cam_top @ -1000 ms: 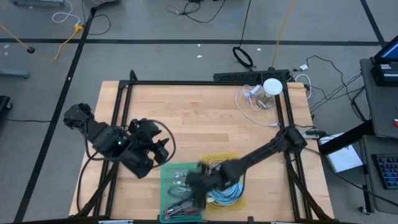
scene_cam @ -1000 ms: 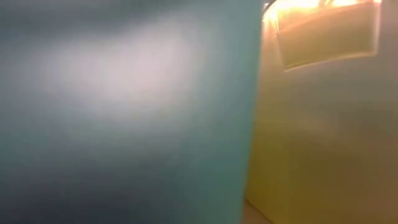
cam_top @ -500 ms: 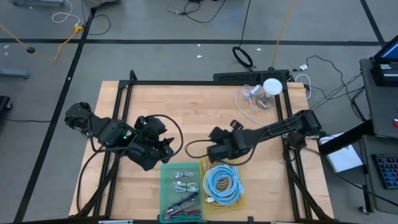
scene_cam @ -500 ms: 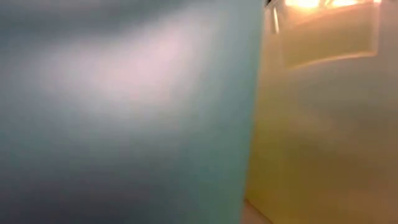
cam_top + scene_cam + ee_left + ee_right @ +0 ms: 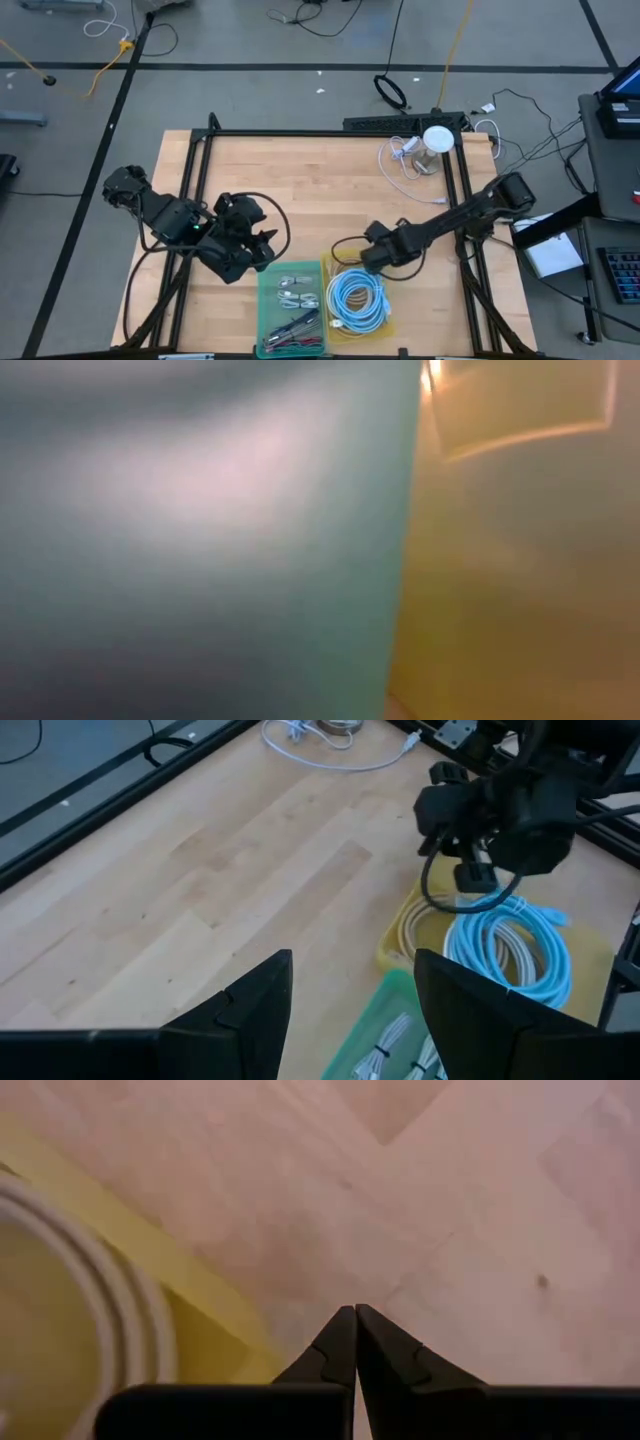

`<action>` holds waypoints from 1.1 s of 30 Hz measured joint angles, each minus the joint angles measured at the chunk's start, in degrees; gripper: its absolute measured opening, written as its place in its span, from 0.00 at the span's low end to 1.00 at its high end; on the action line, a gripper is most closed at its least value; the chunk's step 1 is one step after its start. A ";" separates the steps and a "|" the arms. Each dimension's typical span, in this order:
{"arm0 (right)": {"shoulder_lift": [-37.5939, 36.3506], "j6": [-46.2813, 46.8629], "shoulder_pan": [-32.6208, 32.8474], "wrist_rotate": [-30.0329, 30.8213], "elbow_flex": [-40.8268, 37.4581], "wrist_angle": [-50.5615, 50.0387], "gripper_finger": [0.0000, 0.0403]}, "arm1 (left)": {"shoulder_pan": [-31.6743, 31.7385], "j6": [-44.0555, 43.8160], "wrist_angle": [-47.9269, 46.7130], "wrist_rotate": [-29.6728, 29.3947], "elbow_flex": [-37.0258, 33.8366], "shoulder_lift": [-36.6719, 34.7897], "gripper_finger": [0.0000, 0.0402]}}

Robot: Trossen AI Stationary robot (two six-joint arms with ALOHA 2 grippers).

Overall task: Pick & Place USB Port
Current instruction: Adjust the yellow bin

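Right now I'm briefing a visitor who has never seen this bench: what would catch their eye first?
Probably the bright blue coiled cable in the yellow bin at the table's near edge, beside a green bin of smaller cables. The right gripper, shut and empty, hangs just past the yellow bin's far rim, while the left gripper waits open beside the green bin.

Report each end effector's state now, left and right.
Left end effector: open, holding nothing, beside the green bin.
Right end effector: shut, nothing visible between its fingers, at the yellow bin's edge.
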 joint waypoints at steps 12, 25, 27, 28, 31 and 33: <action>-7.16 6.38 5.08 2.88 -0.45 2.64 0.00 | 1.75 1.98 -0.97 -0.51 0.00 0.00 0.53; -7.62 2.35 0.47 4.96 -0.45 4.64 0.00 | 1.79 2.60 -0.96 -0.51 0.00 0.00 0.53; -7.62 0.93 -0.50 4.97 -0.45 5.77 0.00 | 1.79 2.49 -0.97 -0.51 0.00 0.00 0.53; -7.60 0.11 -0.99 4.80 -0.45 6.60 0.00 | 1.79 2.42 -0.97 -0.49 0.00 0.00 0.53; -7.60 -2.44 -2.02 4.42 -0.45 10.54 0.00 | 1.79 2.38 -0.97 -0.49 0.00 0.00 0.53; -7.60 -3.44 -2.50 4.25 -0.43 11.93 0.00 | 1.79 2.36 -0.99 -0.48 0.00 0.00 0.53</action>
